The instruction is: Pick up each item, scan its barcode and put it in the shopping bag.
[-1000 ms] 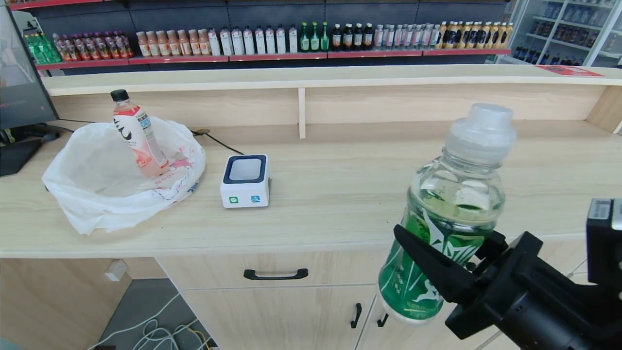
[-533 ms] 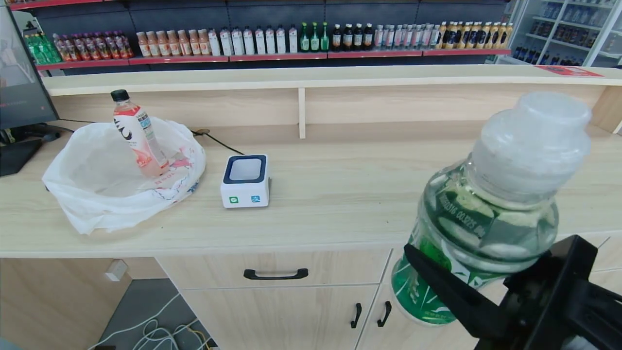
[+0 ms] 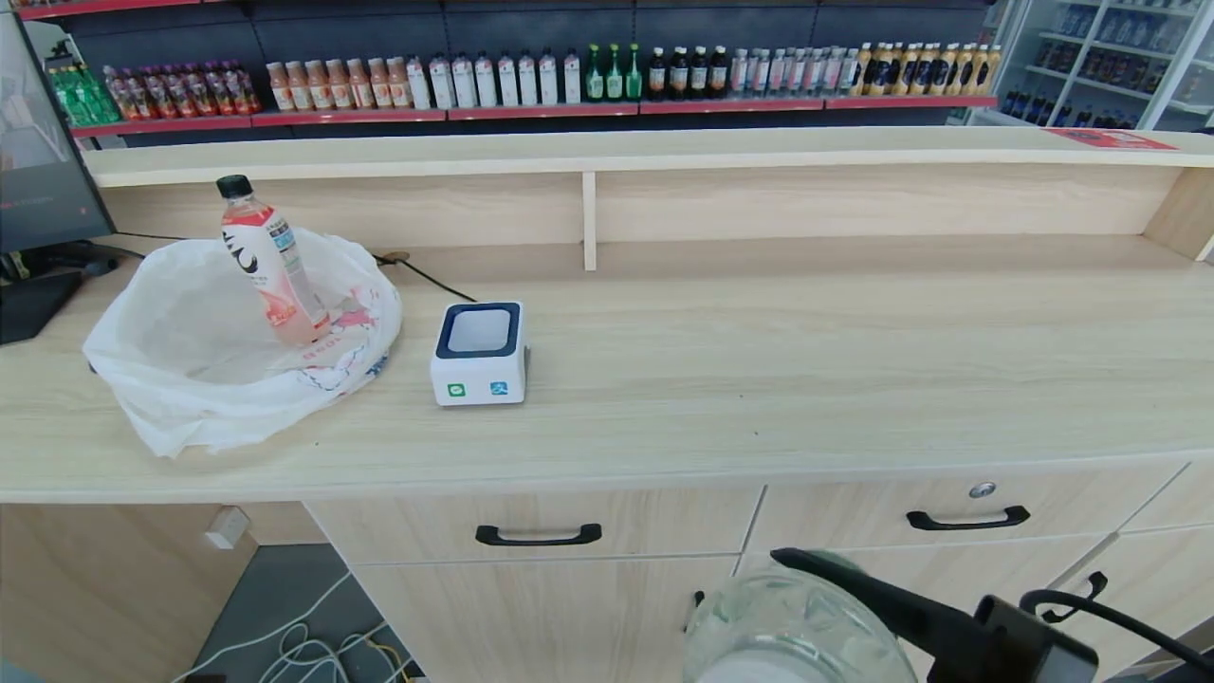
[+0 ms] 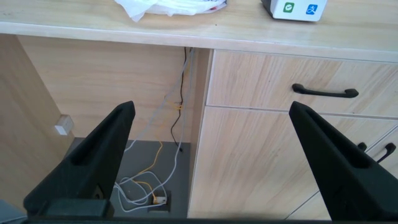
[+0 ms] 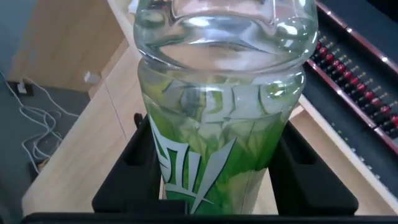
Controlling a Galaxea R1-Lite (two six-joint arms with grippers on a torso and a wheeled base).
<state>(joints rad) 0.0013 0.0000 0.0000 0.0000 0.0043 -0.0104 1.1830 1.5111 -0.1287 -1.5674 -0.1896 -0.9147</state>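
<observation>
My right gripper (image 5: 211,165) is shut on a clear bottle with a green label (image 5: 214,124). In the head view the bottle's top (image 3: 792,631) pokes up at the bottom edge, below the counter front, with one black finger (image 3: 882,598) beside it. The white barcode scanner (image 3: 479,353) stands on the wooden counter (image 3: 759,379). Left of it lies the open white shopping bag (image 3: 190,370) with a pink drink bottle (image 3: 270,261) leaning inside. My left gripper (image 4: 211,162) hangs open below the counter, facing the cabinet drawers, with nothing between its fingers.
A cable (image 3: 427,275) runs behind the scanner. A monitor and dark stand (image 3: 38,218) sit at the counter's far left. Drawers with black handles (image 3: 538,536) front the counter. Shelves of bottles (image 3: 607,76) line the back wall. Loose cables (image 4: 149,186) lie on the floor.
The right gripper has carried the green bottle down and toward the camera, from beside the counter's right part to the bottom edge of the head view. Bag, pink bottle and scanner have not moved.
</observation>
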